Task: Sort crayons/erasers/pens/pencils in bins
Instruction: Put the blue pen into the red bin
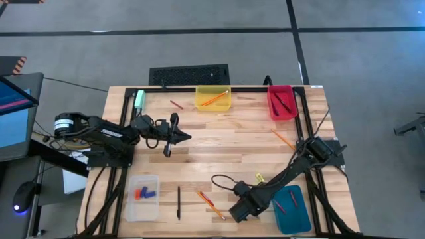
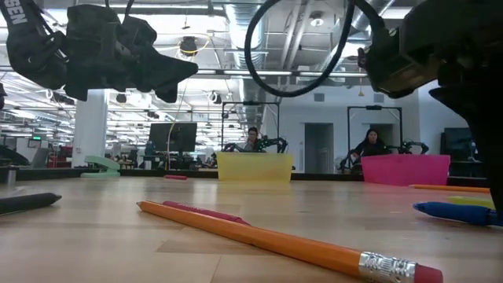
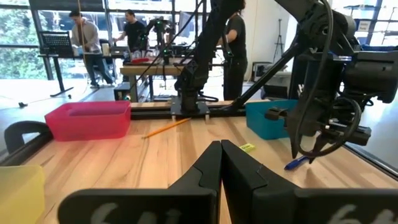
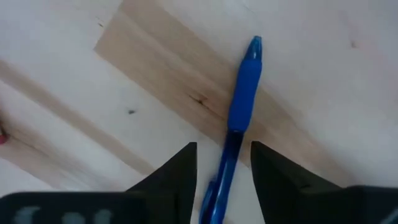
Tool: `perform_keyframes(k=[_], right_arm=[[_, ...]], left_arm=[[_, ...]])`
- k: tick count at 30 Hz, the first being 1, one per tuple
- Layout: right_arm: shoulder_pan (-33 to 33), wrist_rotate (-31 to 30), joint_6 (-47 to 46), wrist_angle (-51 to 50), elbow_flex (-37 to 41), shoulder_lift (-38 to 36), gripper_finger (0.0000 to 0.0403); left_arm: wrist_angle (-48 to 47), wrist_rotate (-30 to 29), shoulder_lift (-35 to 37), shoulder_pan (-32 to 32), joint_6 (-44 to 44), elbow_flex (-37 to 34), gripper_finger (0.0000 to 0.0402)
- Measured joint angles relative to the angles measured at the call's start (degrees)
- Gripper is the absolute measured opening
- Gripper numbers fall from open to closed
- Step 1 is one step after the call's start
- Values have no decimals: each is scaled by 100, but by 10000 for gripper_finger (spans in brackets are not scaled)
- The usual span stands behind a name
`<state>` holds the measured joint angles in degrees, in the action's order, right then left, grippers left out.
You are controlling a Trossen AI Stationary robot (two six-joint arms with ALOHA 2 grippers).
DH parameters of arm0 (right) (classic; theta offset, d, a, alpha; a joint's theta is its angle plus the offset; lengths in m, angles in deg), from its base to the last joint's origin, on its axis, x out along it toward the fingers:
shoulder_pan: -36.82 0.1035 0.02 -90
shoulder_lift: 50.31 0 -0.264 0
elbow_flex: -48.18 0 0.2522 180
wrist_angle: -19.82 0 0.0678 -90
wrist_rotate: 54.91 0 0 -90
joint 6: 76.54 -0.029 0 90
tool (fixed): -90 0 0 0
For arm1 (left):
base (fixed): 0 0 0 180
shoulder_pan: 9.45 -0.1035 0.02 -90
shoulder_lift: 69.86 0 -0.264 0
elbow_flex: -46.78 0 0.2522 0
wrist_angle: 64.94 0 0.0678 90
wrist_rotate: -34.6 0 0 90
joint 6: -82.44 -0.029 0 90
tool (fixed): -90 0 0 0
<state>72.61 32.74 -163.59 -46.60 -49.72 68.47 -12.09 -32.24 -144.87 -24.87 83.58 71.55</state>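
My right gripper (image 4: 224,149) points down near the table's near edge (image 1: 234,214), open, with one finger on each side of a blue pen (image 4: 244,87) that lies flat on the wood; a gap shows on both sides. The pen also shows in the low view (image 2: 456,212). My left gripper (image 3: 221,146) hovers shut and empty over the table's left middle (image 1: 186,137). The yellow bin (image 1: 214,99) holds an orange pencil, the red bin (image 1: 282,103) dark pens, the clear bin (image 1: 143,196) blue and red erasers. The teal bin (image 1: 292,209) stands beside the right gripper.
Loose on the wood: a black pen (image 1: 178,202), an orange pencil (image 1: 214,208) with a red crayon (image 1: 203,196) beside it, another pencil (image 1: 282,139), a crayon (image 1: 176,104), a yellow eraser (image 1: 259,177), a pale-green block (image 1: 139,99). People stand in the room beyond.
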Motion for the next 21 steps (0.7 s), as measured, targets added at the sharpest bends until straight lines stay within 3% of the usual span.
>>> perform_keyframes(k=[11,21], right_arm=[[-123,215,259,32,-12,198,68],[-218,265,627,74,16,55,20]], left_arm=[[7,0,0,0,-2,2,0],[3,0,0,2,0,1,0]])
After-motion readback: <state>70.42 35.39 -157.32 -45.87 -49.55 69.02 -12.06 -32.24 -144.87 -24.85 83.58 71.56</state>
